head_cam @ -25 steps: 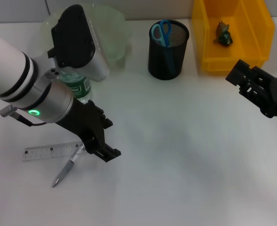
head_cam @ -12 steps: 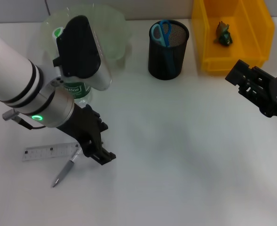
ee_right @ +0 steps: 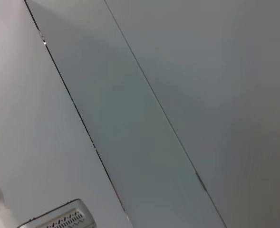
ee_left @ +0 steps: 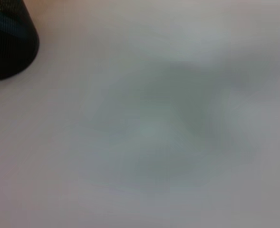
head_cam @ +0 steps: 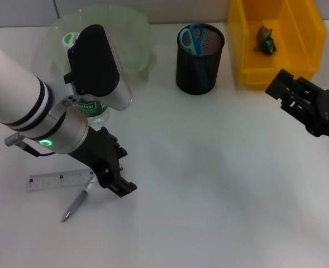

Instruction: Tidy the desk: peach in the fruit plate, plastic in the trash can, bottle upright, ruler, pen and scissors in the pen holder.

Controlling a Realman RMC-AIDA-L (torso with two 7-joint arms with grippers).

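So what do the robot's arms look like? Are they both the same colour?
No. The left arm is white with black rings, a silver wrist with a green light, a thin cable and a black gripper. Of the right arm only its blocky black gripper shows.

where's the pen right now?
In the head view, the pen lies flat on the desk's left side, its upper end meeting the ruler, just beside the left gripper.

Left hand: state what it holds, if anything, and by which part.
Nothing visibly held. The left hand hovers low beside the pen and ruler, both lying on the desk; the right hand also carries nothing.
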